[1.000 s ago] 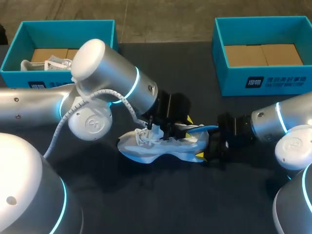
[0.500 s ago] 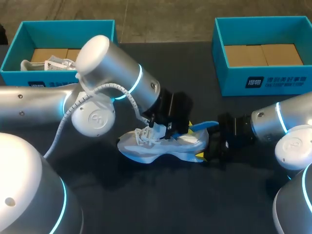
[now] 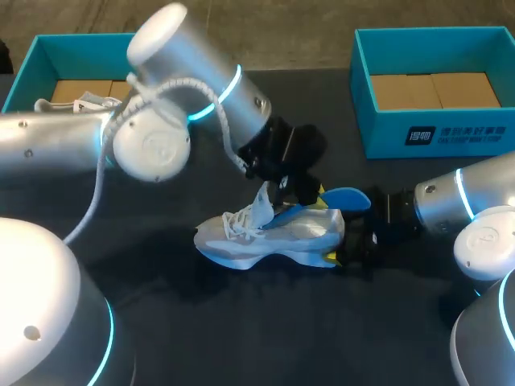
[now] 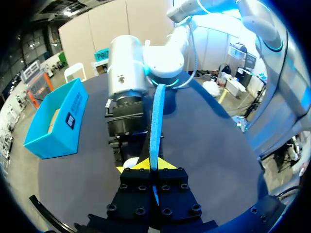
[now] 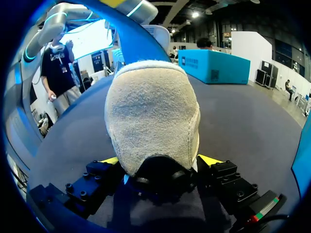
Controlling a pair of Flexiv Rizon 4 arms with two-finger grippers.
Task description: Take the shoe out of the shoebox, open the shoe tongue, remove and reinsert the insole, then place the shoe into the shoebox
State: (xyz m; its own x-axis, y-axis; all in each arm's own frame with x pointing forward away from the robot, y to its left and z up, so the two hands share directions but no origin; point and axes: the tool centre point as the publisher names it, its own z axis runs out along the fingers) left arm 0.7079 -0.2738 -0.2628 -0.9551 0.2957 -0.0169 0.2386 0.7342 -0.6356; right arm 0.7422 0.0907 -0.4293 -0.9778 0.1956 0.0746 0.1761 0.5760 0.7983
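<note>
Item: shoe (image 3: 265, 237), white, resting on its sole mid-table, toe to the left, tongue standing up.
Item: insole (image 3: 342, 198), blue, partly out of the shoe, its heel end raised toward the right.
My left gripper (image 4: 148, 164): pressed together on the insole (seen edge-on from the wrist).
My right gripper (image 5: 156, 164): clamped on the shoe's heel from both sides.
Item: far-left shoebox (image 3: 72, 39), holding a second shoe (image 3: 84, 103).
Item: far-right shoebox (image 3: 434, 133).

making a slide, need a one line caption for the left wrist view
Left gripper shut on the blue insole, held edge-on before the right arm, a teal shoebox beside it.
</note>
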